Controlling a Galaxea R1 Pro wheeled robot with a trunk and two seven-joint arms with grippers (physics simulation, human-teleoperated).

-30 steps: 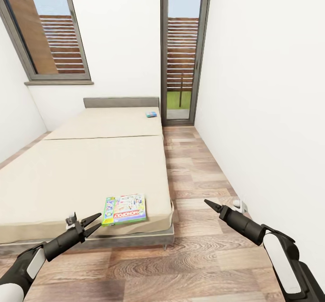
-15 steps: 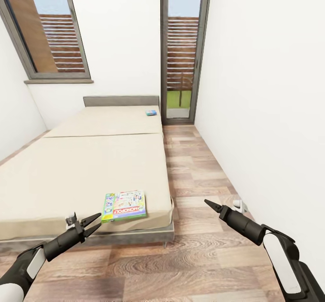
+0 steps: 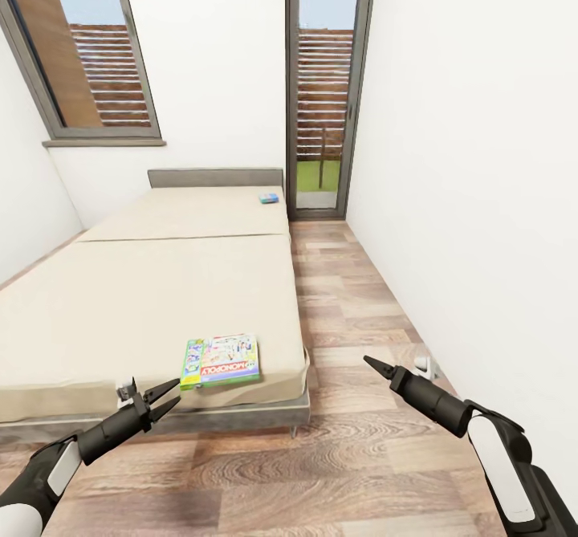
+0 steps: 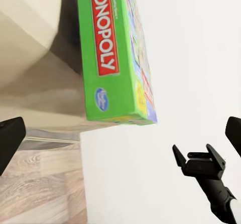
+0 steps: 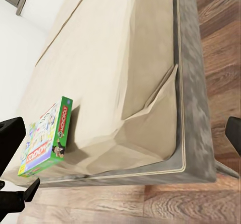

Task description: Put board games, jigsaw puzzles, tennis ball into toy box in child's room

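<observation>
Bed (image 3: 144,296) fills the left half of the head view: beige two-section mattress, grey frame, low grey headboard (image 3: 215,179) against the far white wall. Green-edged board game (image 3: 221,361) with a red MONOPOLY banner lies flat on the mattress near the foot corner, close to the floor-side edge. Small blue board game (image 3: 269,197) sits far up the bed near the headboard, at the edge closest to the glass door (image 3: 323,87). Window (image 3: 80,55) at upper left, wooden slats outside both openings.

Left gripper (image 3: 160,399) hangs low in front of the bed's foot, just short of the frame and to the left of the green box; fingers spread apart, nothing between them. Left wrist view has the green box edge-on and close, with the other arm's black tips beyond it.

Right gripper (image 3: 371,362) is out over the wood-plank floor (image 3: 345,304) between bed and right wall, well apart from both games; fingers overlap in the head view, but jaws are spread wide apart, empty. Small white-grey fitting (image 3: 425,365) is part of the arm, mounted at its wrist. Right wrist view has the mattress corner, rumpled cover and green box.
</observation>
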